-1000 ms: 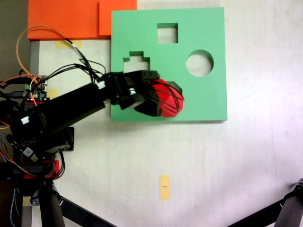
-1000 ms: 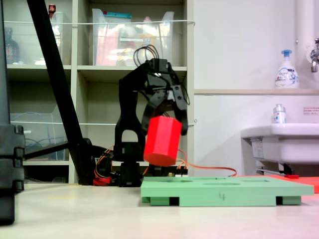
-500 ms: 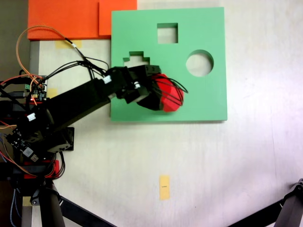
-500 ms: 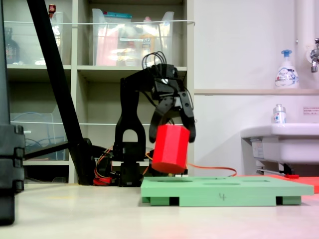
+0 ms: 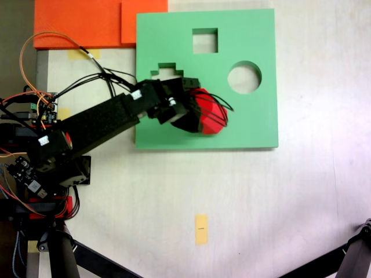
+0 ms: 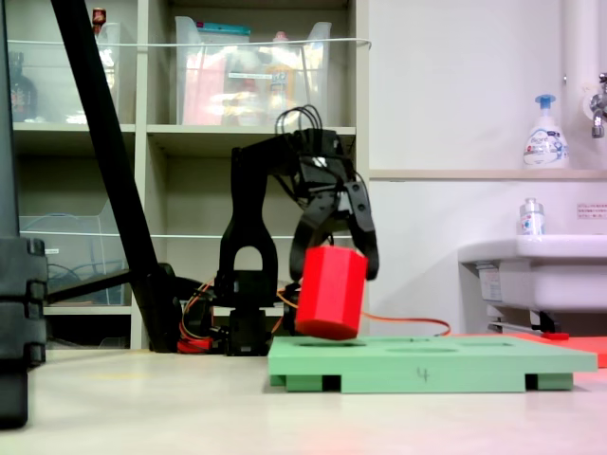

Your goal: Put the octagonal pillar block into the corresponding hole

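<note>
— Where does your gripper [image 6: 338, 263] stand, and what has it got?

— Your black gripper is clamped on the bright red foam octagonal pillar block [image 6: 329, 292], one finger down each side. The block hangs below the fingers, clear of the board, its lower face just above the top surface in the low fixed view.

— And the board?

— The flat light-green square foam board [image 5: 243, 119] lies directly under your gripper. Seen from above, going left to right from the wrist: the stepped cross-shaped cut-out [image 5: 166, 70] lies beyond your wrist, the red block [image 5: 210, 113] sits at the fingertips, and the round cut-out [image 5: 244, 77] lies past them, to the right and further up the board.

— The eight-sided hole?

— You cannot see it — the gripper and block cover that patch, so I judge it lies beneath them. What matters: the block's long axis is tilted, its top leaning right in the low view, not square to the board. You'd want it upright before lowering.
</note>
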